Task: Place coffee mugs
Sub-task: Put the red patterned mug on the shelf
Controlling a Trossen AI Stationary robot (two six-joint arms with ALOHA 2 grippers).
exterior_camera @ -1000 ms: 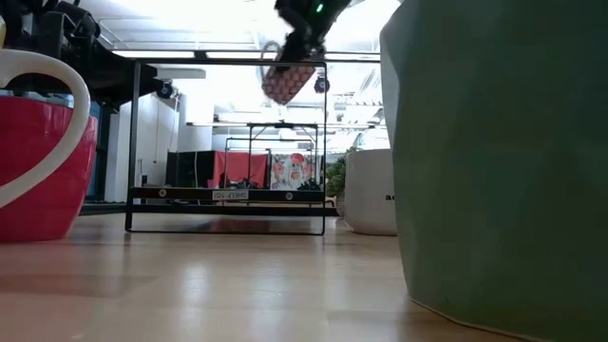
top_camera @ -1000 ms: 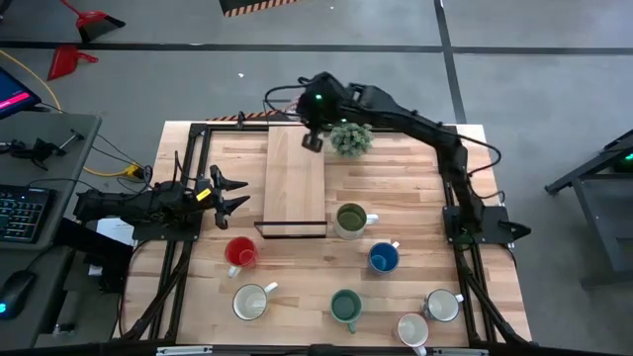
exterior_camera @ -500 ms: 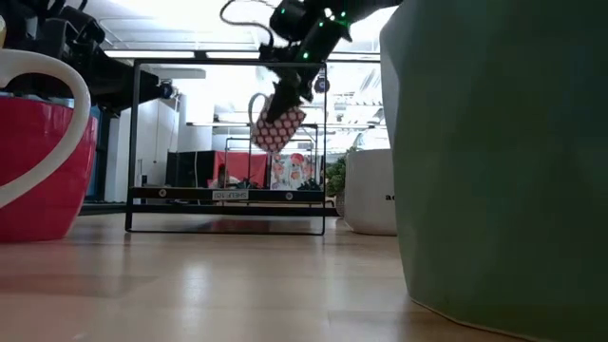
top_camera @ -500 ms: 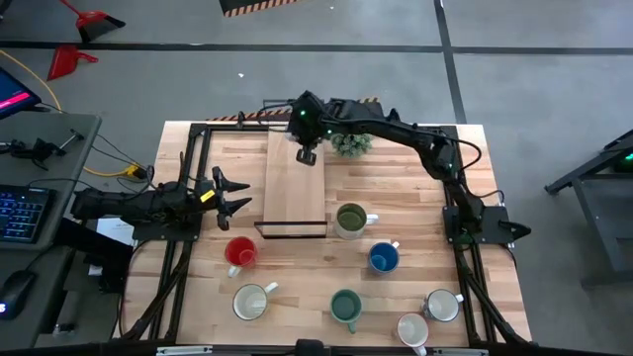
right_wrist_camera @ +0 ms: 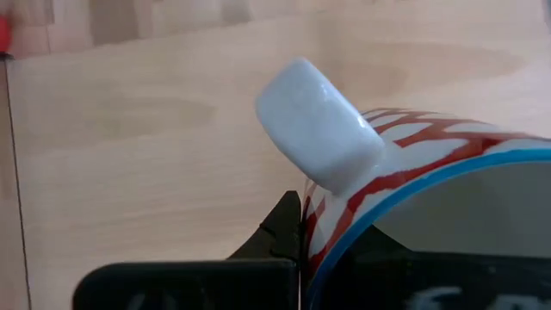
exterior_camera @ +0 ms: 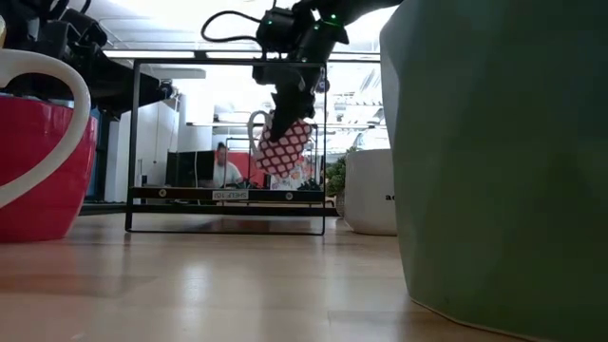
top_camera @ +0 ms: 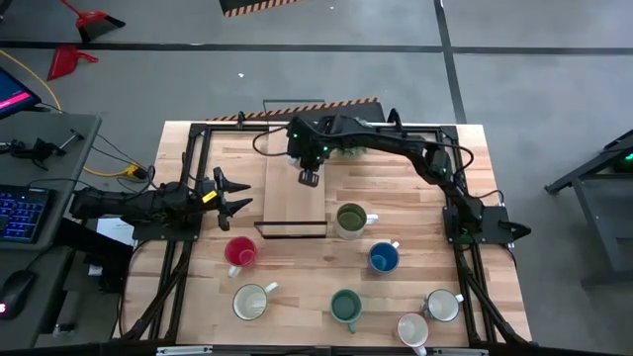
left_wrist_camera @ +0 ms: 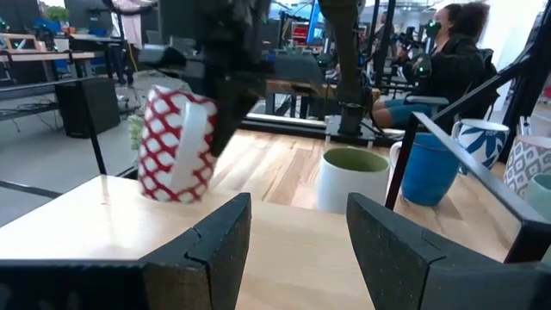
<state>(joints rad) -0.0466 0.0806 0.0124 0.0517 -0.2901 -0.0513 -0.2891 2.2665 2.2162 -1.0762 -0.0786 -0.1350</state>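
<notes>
A: Right gripper pinches the rim of a white ceramic mug with a red lattice pattern, held tilted above the pale wooden shelf board, not touching it.

B: Left gripper?

A: Spread, holding nothing, waiting beside the board's edge.

B: Progress?

A: Early, I judge. No mug stands on the board. Away from the right gripper on the table: white mug with an olive green inside, blue mug, red mug, teal mug, three pale ones nearer the front.

B: View differences?

A: From above, the carried mug is nearly hidden. Low view shows its height. Left wrist shows the pattern; right wrist, a blue rim line.
</notes>
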